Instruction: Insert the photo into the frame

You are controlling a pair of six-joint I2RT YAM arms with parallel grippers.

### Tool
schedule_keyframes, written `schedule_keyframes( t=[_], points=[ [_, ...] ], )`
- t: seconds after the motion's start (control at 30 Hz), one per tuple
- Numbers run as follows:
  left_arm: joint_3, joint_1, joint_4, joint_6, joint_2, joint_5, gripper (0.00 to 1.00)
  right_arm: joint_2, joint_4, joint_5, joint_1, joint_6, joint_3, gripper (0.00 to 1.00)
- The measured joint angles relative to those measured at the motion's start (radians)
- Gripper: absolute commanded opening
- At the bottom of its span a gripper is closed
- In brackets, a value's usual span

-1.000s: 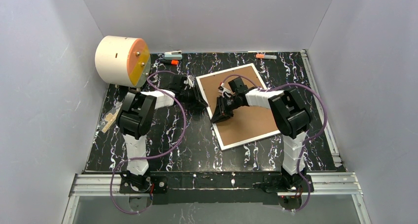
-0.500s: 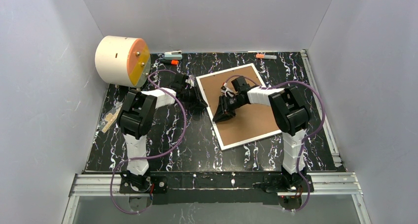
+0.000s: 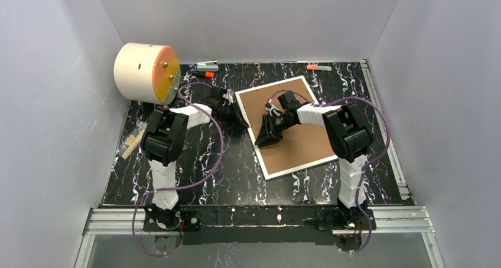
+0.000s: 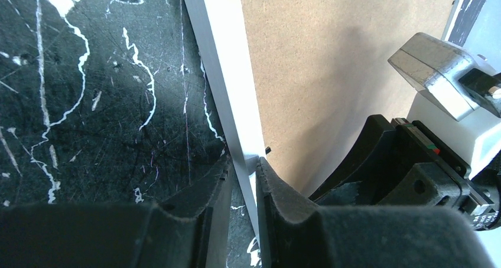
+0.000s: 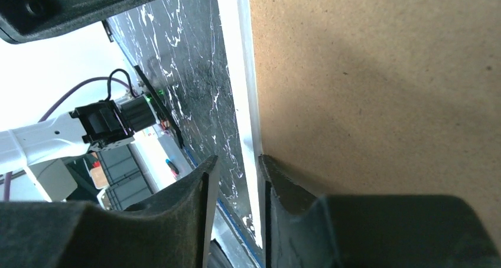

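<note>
Large white thin-rimmed picture frame (image 3: 304, 147): lies back up, brown board showing, skewed on black marbled worktop (image 3: 236, 173), centre-right.
Photo: not visible in any view; under board or elsewhere, cannot tell.
Left pincer (image 4: 243, 163): pinched on frame's left white rim.
Right pincer (image 5: 238, 159): straddles same rim nearer robot, parted, gap on outer side, not gripping.
Risks: single hold on thin rim may slip or twist frame if lifted; pincers near each other, could collide.
Tabs on back: too small to make out.
Frame's front face: hidden.
</note>
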Motion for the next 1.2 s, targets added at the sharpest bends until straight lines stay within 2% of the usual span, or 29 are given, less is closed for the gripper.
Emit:
schedule_keyframes(
  t=[0.17,0.3,0.4,0.5,0.57,0.7,0.87,1.0,1.2],
  points=[
    [0.005,0.0,-0.008,0.002,0.003,0.0,0.18,0.0,-0.011,0.006,-0.005,0.036,0.005,0.53],
    [0.01,0.0,-0.014,0.007,0.003,0.0,0.19,-0.018,-0.015,0.035,0.001,0.064,0.005,0.56],
    [0.014,0.0,-0.021,0.014,0.004,-0.002,0.24,-0.069,-0.032,0.125,0.002,0.063,-0.008,0.57],
    [0.018,0.0,-0.025,0.027,0.005,0.0,0.31,-0.136,-0.061,0.277,-0.022,0.044,-0.014,0.57],
    [0.021,0.0,-0.022,0.037,0.005,0.001,0.34,-0.183,-0.074,0.366,-0.072,0.038,-0.018,0.59],
    [0.023,-0.002,-0.014,0.054,0.004,0.012,0.37,-0.31,-0.078,0.525,-0.209,0.04,-0.024,0.76],
    [0.023,-0.002,-0.002,0.053,0.004,0.032,0.49,-0.423,-0.087,0.721,-0.395,0.057,-0.027,0.81],
    [0.026,-0.002,0.005,0.05,0.004,0.048,0.53,-0.386,-0.131,0.8,-0.502,0.067,-0.026,0.85],
    [0.033,-0.002,0.0,0.047,0.005,0.056,0.55,-0.256,-0.198,0.796,-0.527,0.061,-0.026,0.86]
  ],
)
